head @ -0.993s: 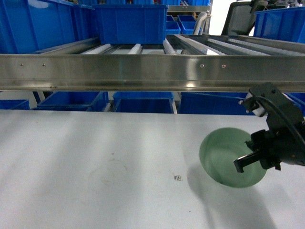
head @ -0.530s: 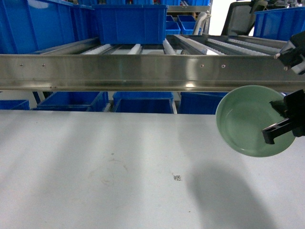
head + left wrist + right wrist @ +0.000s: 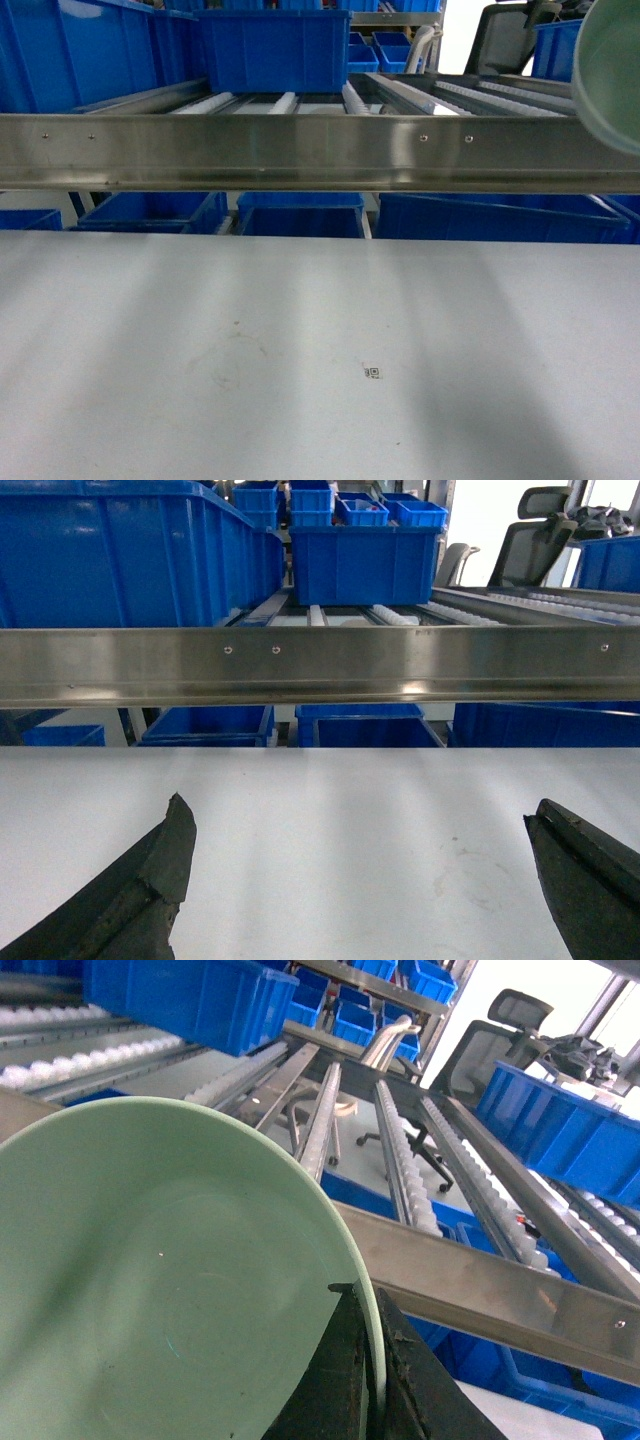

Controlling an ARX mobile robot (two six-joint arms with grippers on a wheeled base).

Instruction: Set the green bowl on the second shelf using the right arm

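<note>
So we've got the green bowl pinched by its rim in our right gripper, sitting up at 2 o'clock in the head view, level with the steel shelf rail. Roller tracks run past it, a blue bin sits at 12 o'clock. Our left gripper hangs spread wide, holding nothing, over the white table.

No readable text, label or number anywhere.
</note>
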